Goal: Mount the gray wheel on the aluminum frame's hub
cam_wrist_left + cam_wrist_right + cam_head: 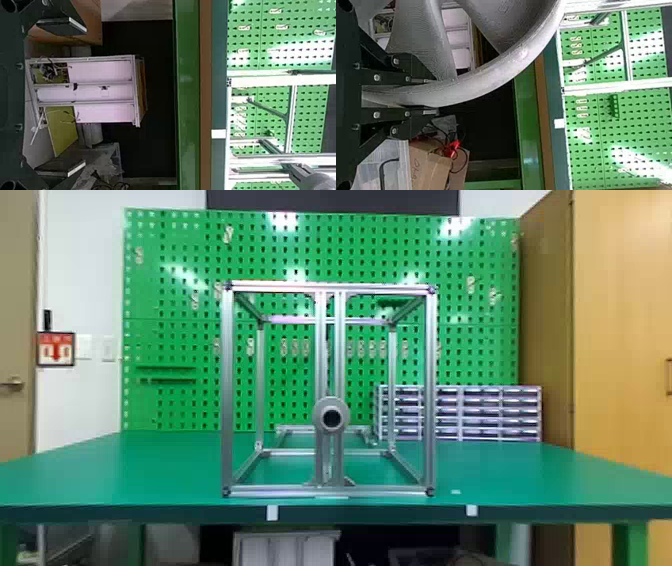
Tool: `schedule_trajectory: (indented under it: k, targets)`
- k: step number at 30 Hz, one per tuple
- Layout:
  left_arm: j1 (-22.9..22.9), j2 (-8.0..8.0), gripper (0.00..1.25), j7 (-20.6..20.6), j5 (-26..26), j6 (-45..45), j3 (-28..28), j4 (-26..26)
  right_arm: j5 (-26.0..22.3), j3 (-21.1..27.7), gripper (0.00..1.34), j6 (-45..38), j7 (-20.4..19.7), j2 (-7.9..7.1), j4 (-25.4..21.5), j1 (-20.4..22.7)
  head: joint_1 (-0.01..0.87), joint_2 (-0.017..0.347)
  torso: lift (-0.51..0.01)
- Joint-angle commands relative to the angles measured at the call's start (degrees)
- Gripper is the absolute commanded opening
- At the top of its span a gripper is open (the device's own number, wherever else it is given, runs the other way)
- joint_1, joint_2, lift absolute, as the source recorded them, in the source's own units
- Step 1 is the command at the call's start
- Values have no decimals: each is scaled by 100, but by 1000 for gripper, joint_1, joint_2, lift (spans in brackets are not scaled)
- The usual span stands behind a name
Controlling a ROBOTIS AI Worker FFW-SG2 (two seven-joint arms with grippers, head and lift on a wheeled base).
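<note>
- The right black two-fingered gripper (433,96) is closed on the gray spoked wheel (494,73), one flat finger on either side of the rim; a grip out there probably serves to leave the wheel's centre free for mounting
- From where I stand, the wheel is held on the near side of the green table (100,470), apart from its mount; that likely gives it room to be squared up first
- The left black two-fingered gripper (81,97) stands wide and empty before the table, perhaps kept spare to steady the wheel's other side
- The silver aluminum frame (227,390) sits upright at the table's front edge; its round gray hub (331,417), carried on the middle uprights, faces the robot, so a straight push looks the sensible way on; a tilted wheel could bind there
</note>
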State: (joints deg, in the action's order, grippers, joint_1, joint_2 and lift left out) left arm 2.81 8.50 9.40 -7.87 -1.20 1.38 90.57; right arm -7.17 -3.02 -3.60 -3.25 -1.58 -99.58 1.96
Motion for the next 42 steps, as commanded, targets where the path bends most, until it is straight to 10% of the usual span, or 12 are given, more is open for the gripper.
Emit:
schedule_trajectory:
  k: [1, 42]
  targets:
    - [0, 2, 1129, 0, -30, 32, 3, 101, -91, -14, 189, 0, 0, 0, -35, -37, -5, 6, -499]
    - [818, 257, 1129, 0, -1155, 2484, 416, 2439, -979, 179, 187, -3006, 0, -149, -1845, -1206, -5, 6, -499]
